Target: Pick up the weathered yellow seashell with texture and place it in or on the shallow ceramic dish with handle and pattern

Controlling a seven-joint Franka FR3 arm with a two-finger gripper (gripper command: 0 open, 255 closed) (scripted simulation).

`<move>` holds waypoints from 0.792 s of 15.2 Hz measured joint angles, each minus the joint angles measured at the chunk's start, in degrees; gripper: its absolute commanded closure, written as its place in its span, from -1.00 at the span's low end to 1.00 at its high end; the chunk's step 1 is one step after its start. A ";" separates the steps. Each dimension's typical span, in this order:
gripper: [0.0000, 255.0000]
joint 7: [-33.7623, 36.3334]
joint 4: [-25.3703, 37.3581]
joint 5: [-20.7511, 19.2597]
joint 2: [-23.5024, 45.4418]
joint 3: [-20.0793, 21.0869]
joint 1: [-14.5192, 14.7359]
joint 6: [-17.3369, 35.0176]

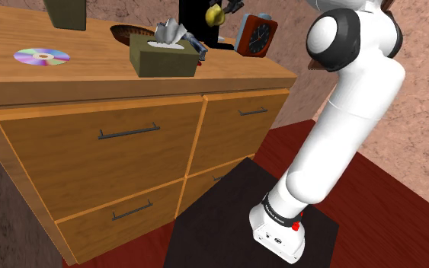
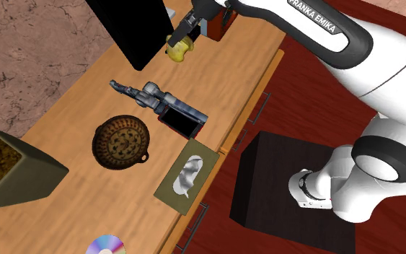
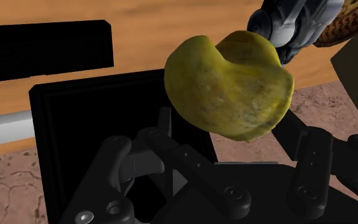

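Grasps a mottled yellow seashell (image 2: 180, 46) in the black end effector (image 2: 182, 34), fingers clenched on it from above. Holds it clear of the wooden worktop (image 2: 223, 79) at the far end in the second exterior view, just beside a tall black panel (image 2: 133, 29) and near a red-brown clock (image 2: 221, 26). In the shoulder view, hangs the same seashell (image 1: 215, 13) under the end effector (image 1: 225, 7), high over the back of the worktop (image 1: 91, 80) and to the left of the clock (image 1: 256, 34). From the wrist, looks straight onto the seashell (image 3: 228, 86), lumpy, dull yellow with brownish patches, close against the end effector's black body. Beyond it, catches the grey-blue hand tool (image 3: 292, 22) and a patterned brown edge of the dish (image 3: 355, 19). Keeps the shallow brown dish (image 2: 122, 142), round, speckled inside and with a small loop handle, flat on the worktop and well apart from the seashell, toward the second exterior view's lower left. Between the two, lays the hand tool (image 2: 158, 97) with its black-and-red base. Just beside the dish, at the worktop's front edge, stands an olive tissue box (image 2: 187, 175) with white tissue sticking out. In the shoulder view, half hides the dish (image 1: 129, 32) behind that tissue box (image 1: 161, 55). Farther along, rests a shiny disc (image 1: 42, 55) at the shoulder view's left and a square planter (image 2: 10, 173) at the second exterior view's left edge. Below, fronts the dresser (image 1: 129, 152) with drawers and dark bar handles, next to the black stand (image 2: 273, 180) on a red floor (image 1: 403, 205).
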 measured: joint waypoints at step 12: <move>1.00 15.76 -1.03 -9.20 -1.52 6.53 10.28 8.36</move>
